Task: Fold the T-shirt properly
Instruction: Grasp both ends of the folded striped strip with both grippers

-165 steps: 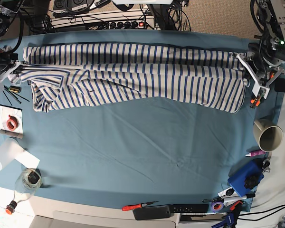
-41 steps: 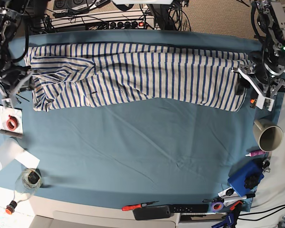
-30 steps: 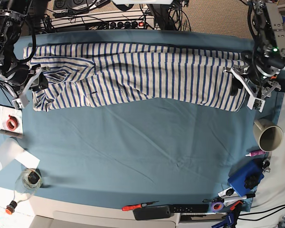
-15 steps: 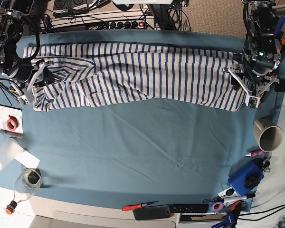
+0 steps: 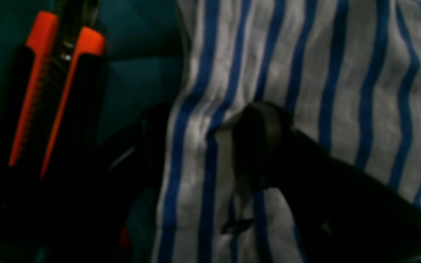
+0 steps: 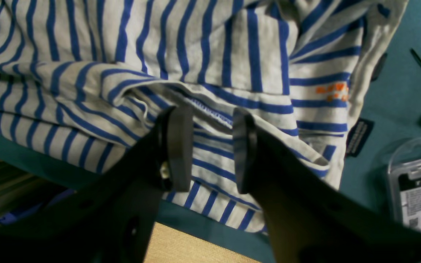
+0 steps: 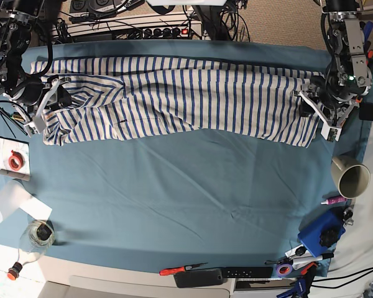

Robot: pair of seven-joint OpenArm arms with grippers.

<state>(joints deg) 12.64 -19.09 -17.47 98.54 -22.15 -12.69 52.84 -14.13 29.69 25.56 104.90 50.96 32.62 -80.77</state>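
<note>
Lying along the far edge of the teal table cloth (image 7: 186,192), the T-shirt (image 7: 193,99) is a long, soft band of white cotton with thin blue stripes, folded lengthwise, its near edge wavy and rumpled. At the end under my right arm the fabric bunches into overlapping creases; the right wrist view shows a stitched hem ridge, a small orange print and a dark rectangular label (image 6: 358,137) lying just off the cloth's edge.

Right gripper (image 6: 210,146): two flat, dark, matte pads stand apart with a clear gap, hovering above the hem; I see no fabric pinched between them. I read it as open.

Left gripper (image 5: 199,142): the wrist view is dark and blurred. One black finger (image 5: 265,138) presses on top of the striped cloth and the other sits at its edge, with a puckered strip of fabric between them. The jaws look wide, but I cannot tell whether they are clamped on the shirt or only resting on it.

Beside that end an orange-and-black tool (image 5: 53,87) with a ribbed strip lies on the teal cloth. Near the table's edge on that side stands a smooth beige cup (image 7: 351,176).
</note>
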